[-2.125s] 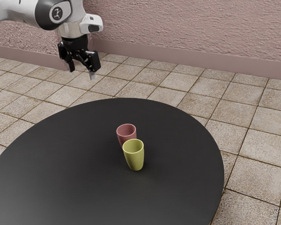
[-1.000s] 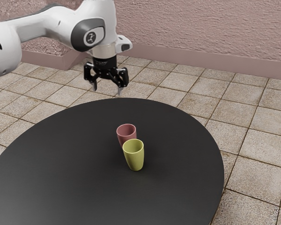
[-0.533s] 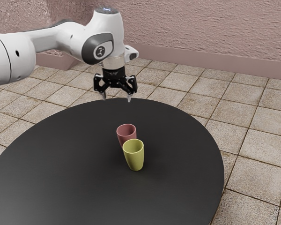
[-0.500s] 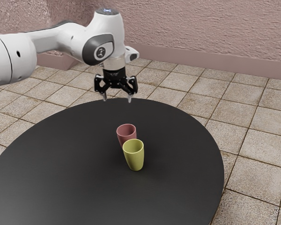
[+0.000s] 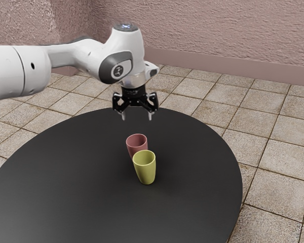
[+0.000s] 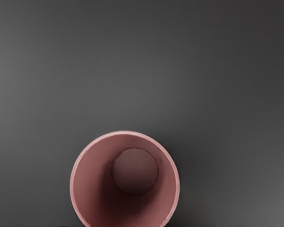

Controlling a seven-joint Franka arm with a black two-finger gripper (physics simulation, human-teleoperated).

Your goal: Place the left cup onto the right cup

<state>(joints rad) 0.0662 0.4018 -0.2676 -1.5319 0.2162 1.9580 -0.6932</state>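
The white arm reached in from the exterior view's left and bent down over the far side of the round black table. At its end the gripper pointed straight down with its two fingers spread wide and nothing between them, so the claw was open and held nothing. It hung in the air above the tabletop, higher than both cups and touching neither. Below it in that view, near the table's middle, stood the pink cup, upright with its mouth upward. Just to the exterior view's right of it, and nearer the camera, stood the green cup, also upright. The green one overlapped the pink one's lower side, and I could not tell whether they touched. Farther right the table's edge gave way to the tiled floor, with the wall behind. In the wrist view the pink cup was seen from above, its round inside and bottom showing, on the dark table.
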